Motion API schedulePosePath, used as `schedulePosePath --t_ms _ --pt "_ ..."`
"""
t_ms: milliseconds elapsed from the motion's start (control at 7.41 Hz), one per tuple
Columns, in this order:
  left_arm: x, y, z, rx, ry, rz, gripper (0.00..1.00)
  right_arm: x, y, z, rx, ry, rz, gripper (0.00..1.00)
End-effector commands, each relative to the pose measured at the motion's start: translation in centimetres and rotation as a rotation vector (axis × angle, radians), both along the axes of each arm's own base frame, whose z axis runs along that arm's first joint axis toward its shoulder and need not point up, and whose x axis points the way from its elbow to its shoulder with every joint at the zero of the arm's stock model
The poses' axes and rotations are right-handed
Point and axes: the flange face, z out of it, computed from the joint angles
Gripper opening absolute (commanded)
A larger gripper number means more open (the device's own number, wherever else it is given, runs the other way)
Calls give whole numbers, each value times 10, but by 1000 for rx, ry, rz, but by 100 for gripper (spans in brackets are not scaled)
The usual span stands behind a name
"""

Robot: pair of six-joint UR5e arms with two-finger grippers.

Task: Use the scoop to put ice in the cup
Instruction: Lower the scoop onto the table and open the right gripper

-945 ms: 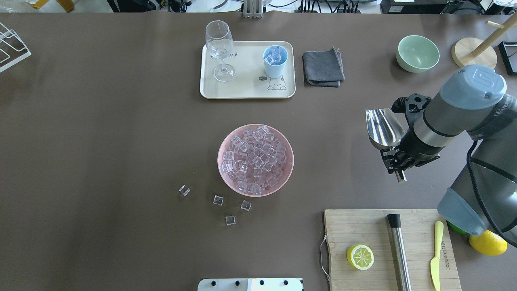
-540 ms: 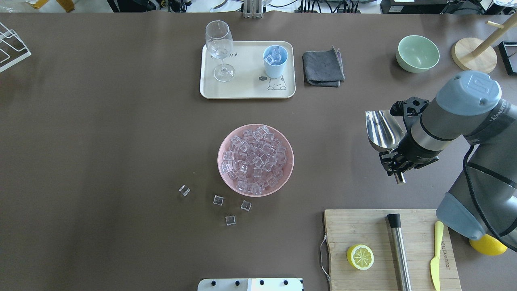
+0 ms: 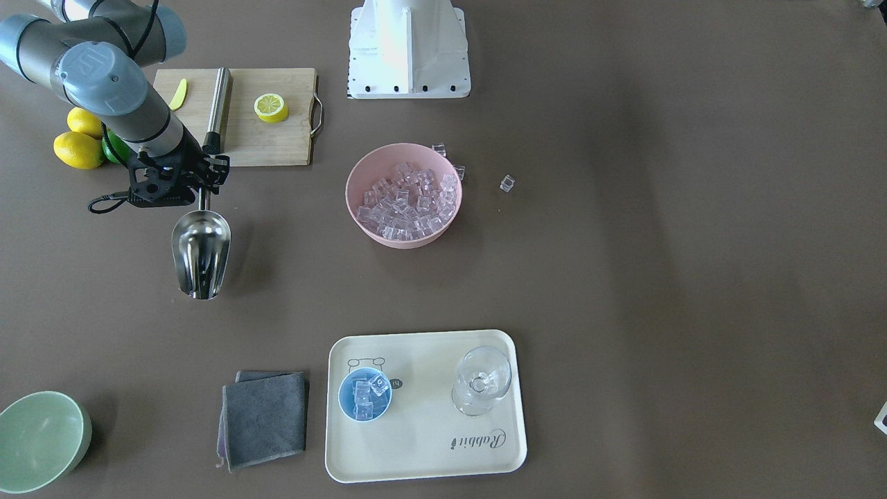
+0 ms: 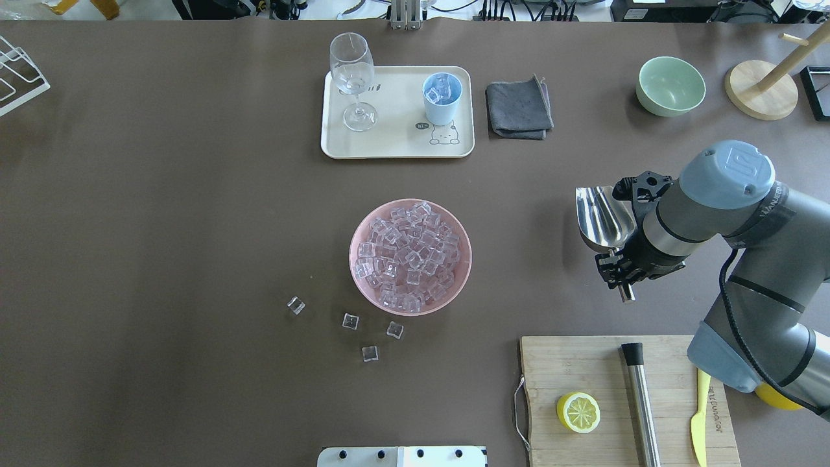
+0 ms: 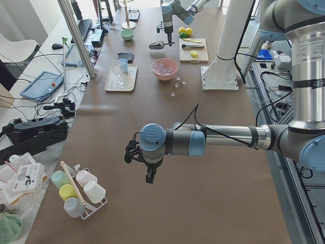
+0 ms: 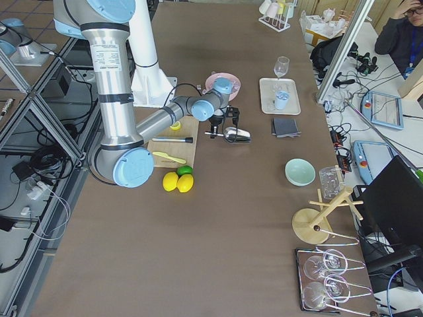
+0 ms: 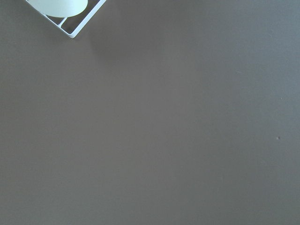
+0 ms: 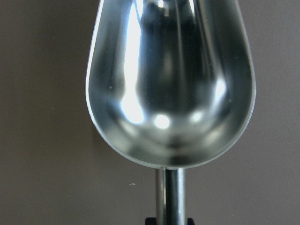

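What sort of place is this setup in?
Probably a robotics lab staged as a drinks counter: the right hand holds a scoop, ice fills a pink bowl, a halved lemon sits on a cutting board, and a cable-strewn desk flanks the table.

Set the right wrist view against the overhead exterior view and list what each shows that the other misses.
Only the right wrist view: the scoop's hollow close up, empty, no cube in it.
Only the overhead view: the cup holding ice on the tray, the pink bowl heaped with more, four loose cubes on the table beside it, and the right gripper in full, shut on the scoop's handle.
Both: the scoop over bare brown table.
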Motion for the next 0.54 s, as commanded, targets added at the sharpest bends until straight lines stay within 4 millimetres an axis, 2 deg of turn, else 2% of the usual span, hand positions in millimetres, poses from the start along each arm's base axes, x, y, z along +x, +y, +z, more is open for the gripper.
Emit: schedulePosePath --t_ms 0,405 --pt "1 0 1 -2 0 1 99 -4 -1 6 -9 6 1 0" --pt "1 -1 1 -1 0 1 99 -9 -1 8 -4 15 0 0"
